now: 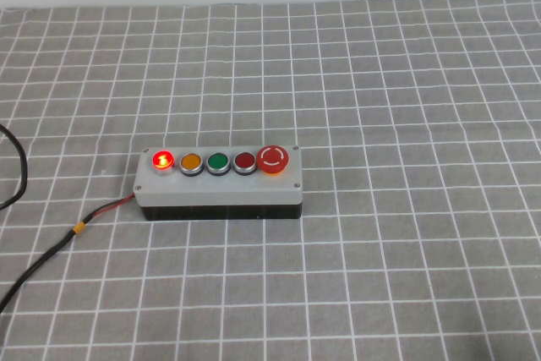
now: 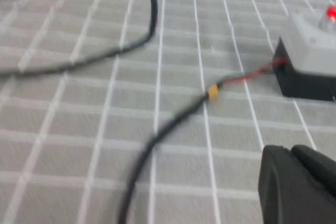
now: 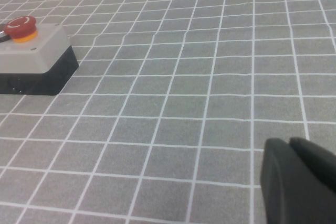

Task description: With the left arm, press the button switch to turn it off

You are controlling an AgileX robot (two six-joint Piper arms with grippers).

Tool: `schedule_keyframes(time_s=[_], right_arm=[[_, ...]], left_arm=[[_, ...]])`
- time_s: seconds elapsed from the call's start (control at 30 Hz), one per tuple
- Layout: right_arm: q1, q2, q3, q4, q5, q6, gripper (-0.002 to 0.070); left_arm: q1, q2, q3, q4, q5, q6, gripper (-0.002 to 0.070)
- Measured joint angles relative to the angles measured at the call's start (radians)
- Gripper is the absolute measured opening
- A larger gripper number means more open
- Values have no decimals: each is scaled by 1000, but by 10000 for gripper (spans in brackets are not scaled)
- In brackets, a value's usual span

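Observation:
The button switch (image 1: 162,160) is the small round red button at the left end of the grey five-button box (image 1: 220,188), and it glows bright red. In the left wrist view the lit button (image 2: 331,13) shows at the frame's edge on the box (image 2: 307,43). My left gripper (image 2: 292,151) hovers low over the cloth, well short of the box, with its black fingers pressed together and empty. My right gripper (image 3: 290,143) is off the box's other end, far from it, also shut and empty. Neither arm shows in the high view.
The row also holds orange, green and dark red buttons and a large red mushroom button (image 1: 273,158). A black cable (image 1: 42,251) with red leads runs from the box's left end across the grey checked cloth; it also loops through the left wrist view (image 2: 152,140).

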State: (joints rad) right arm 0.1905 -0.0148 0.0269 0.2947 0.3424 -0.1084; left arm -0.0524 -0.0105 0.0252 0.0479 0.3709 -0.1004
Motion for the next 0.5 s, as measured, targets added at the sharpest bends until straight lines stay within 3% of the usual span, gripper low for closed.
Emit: schedule_keyframes(time_s=[0.3,0.5], right_arm=[[0,0,0,0,0,0,-16],[0,0,0,0,0,0,-16]], left_arm=[[0,0,0,273,-347,2,-3],[0,0,0,412,-421,3,-3]])
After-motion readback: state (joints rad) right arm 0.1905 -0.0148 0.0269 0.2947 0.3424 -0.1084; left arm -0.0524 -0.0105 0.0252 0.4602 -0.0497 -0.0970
